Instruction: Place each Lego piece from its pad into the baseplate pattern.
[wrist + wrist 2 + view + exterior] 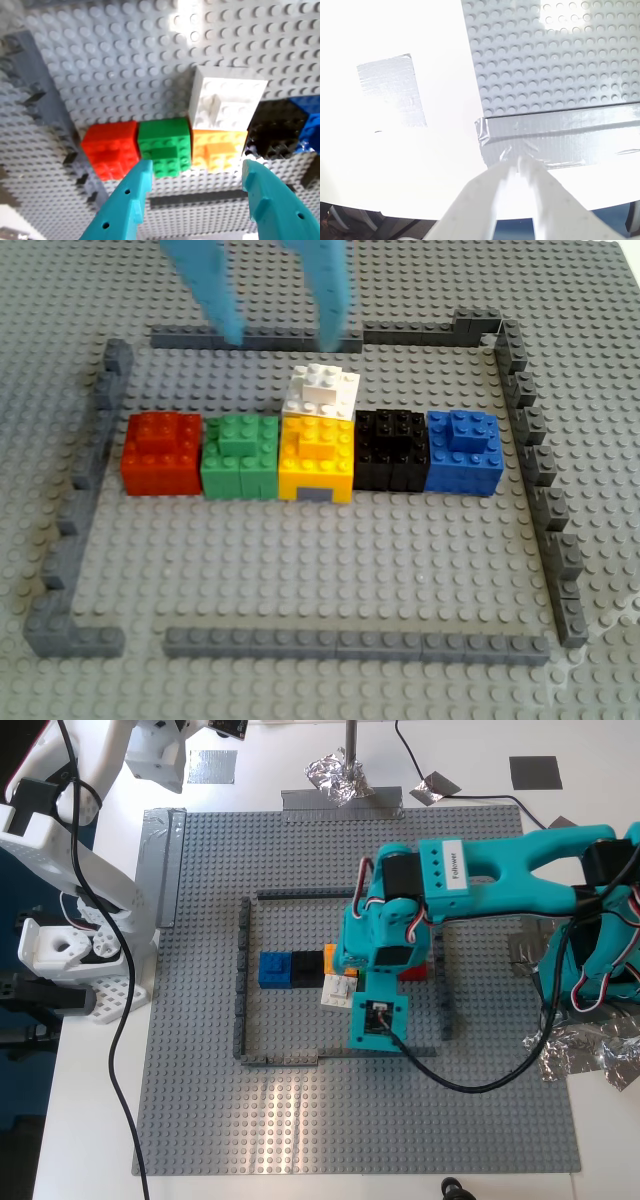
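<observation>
The white Lego piece [225, 102] [321, 390] [337, 992] sits on the baseplate [300, 1120] inside the dark-grey outline. It touches the orange brick [316, 455] from outside the row and looks slightly askew. The blue piece [463, 448] [273, 969] ends the row next to the black brick. My first gripper [197, 172] [282, 340], teal, hangs open just above the bricks with nothing between its fingers. My second gripper [518, 164], white, is shut and empty beside the plate's taped corner. The silvery pad [392, 87] [212, 765] and the dark pad [535, 772] are bare.
Red [160, 452] and green [240, 455] bricks complete the row. Crumpled foil lumps [338, 775] [585, 1055] lie off the plate. A black cable [470, 1085] trails from the teal arm across the plate. The white arm [70, 840] stands at the exterior view's left.
</observation>
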